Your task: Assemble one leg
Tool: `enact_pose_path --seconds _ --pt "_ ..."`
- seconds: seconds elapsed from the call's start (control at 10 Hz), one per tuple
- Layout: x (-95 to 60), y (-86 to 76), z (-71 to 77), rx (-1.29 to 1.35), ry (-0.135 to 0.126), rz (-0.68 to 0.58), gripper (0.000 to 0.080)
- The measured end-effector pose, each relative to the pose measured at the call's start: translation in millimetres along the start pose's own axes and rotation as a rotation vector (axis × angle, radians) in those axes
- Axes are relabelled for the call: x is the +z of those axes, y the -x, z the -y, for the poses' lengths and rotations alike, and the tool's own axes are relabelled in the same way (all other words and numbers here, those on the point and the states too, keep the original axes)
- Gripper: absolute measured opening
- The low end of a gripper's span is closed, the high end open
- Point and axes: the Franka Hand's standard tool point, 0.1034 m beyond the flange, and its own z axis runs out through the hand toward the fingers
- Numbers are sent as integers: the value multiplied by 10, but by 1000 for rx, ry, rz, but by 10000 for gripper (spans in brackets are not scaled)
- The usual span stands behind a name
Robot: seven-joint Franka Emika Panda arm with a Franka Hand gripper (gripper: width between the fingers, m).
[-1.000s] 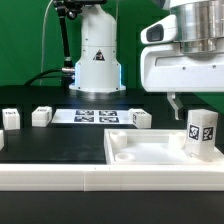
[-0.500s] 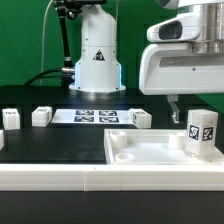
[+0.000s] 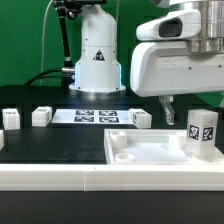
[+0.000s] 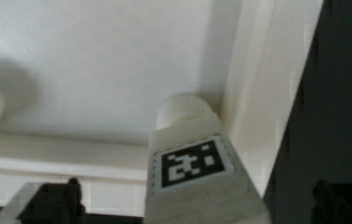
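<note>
The leg [image 3: 203,133], a small white post with a black-and-white tag, stands upright in the corner of the large white tray-like piece [image 3: 140,152] at the exterior view's right. My gripper [image 3: 188,108] hangs above and just to the left of the leg, with one finger [image 3: 167,106] showing. In the wrist view the leg [image 4: 194,160] lies between my gripper's [image 4: 194,205] two dark fingers [image 4: 48,200], which stand wide apart and clear of it. The gripper is open and empty.
Three more small white tagged posts [image 3: 10,118], [image 3: 41,116], [image 3: 139,118] sit on the black table behind the tray-like piece. The marker board [image 3: 95,116] lies between them. The robot base [image 3: 97,60] stands at the back.
My gripper has shifted a little toward the exterior view's left, still above the leg. The leg and the other parts have not moved.
</note>
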Motion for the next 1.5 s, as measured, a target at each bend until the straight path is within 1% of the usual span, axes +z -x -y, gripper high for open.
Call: enact_pose_path --seconds 0.2,0.3,0.4,0.5,0.6,0.8,1.0,1.2,1.5 --pt "0 0 0 -19 -1 0 649" --pt "0 0 0 -19 -1 0 552" --pt "0 0 0 -19 -1 0 417" --pt "-1 -1 0 -19 -1 0 417" --pt "0 -1 1 -9 -1 0 290" --pt "-1 3 3 23 -3 1 290" --pt "3 8 11 264 -21 3 290" --pt "5 -3 24 490 -31 -1 290" --pt "26 -5 86 831 -31 -6 291"
